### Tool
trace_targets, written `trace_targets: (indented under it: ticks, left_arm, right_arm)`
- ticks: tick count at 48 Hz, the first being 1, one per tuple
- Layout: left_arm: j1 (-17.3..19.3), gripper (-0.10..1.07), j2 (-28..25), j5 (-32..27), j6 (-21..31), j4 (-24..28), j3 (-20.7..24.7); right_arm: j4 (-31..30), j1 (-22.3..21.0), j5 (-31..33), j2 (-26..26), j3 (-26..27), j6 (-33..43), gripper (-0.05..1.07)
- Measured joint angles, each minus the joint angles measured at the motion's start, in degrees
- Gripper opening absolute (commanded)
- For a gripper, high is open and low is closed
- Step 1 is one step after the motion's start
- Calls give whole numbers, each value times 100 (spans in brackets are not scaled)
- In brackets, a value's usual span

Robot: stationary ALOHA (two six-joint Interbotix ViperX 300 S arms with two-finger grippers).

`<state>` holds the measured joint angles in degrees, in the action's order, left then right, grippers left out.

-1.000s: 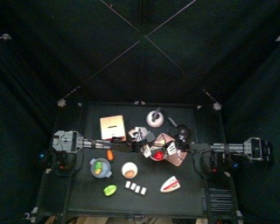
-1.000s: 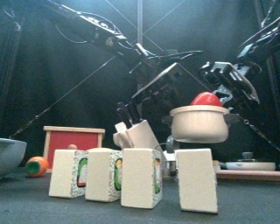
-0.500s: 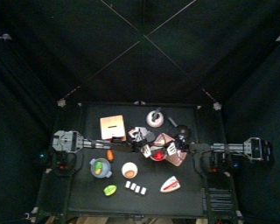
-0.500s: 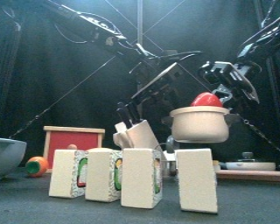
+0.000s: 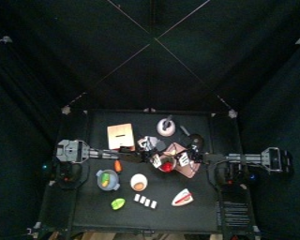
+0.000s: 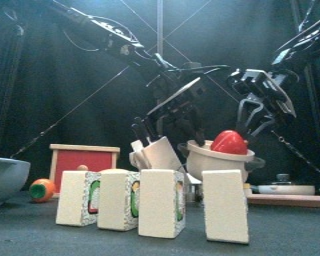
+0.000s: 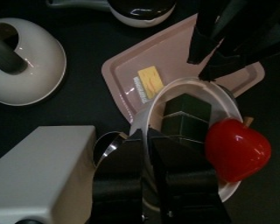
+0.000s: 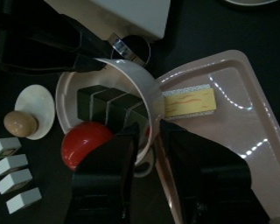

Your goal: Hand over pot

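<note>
The pot (image 6: 224,163) is a cream-white bowl with a red ball (image 6: 230,142) in it; from above (image 5: 169,165) it reads reddish, over a pink squarish tray (image 7: 166,52). My left gripper (image 6: 195,118) reaches in from the left and is shut on the pot's rim (image 7: 192,87), one finger inside the bowl. My right gripper (image 6: 262,112) hangs open just above and to the right of the pot, off its rim. The right wrist view shows the pot (image 8: 116,72) and the ball (image 8: 88,144) close below its jaws. White blocks hide the pot's base.
A row of white blocks (image 6: 143,202) stands at the front edge. A tan box (image 5: 120,135) and a grey-white domed thing (image 5: 167,127) are behind. A teal bowl (image 6: 5,176) and a red-fronted box (image 6: 83,160) are on the left. An egg (image 5: 139,182) lies near the front.
The pot has come down in the left gripper, away from the right gripper's fingers. The right gripper stays up where it was.
</note>
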<state>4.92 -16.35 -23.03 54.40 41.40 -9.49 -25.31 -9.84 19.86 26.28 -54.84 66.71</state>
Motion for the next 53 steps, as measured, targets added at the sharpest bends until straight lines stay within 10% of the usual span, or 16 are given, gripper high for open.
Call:
trace_targets:
  ticks: [53]
  left_arm:
    - [-97, 39, 114, 70, -9, -123, 79]
  right_arm:
    - [18, 9, 132, 598, -255, 9, 68]
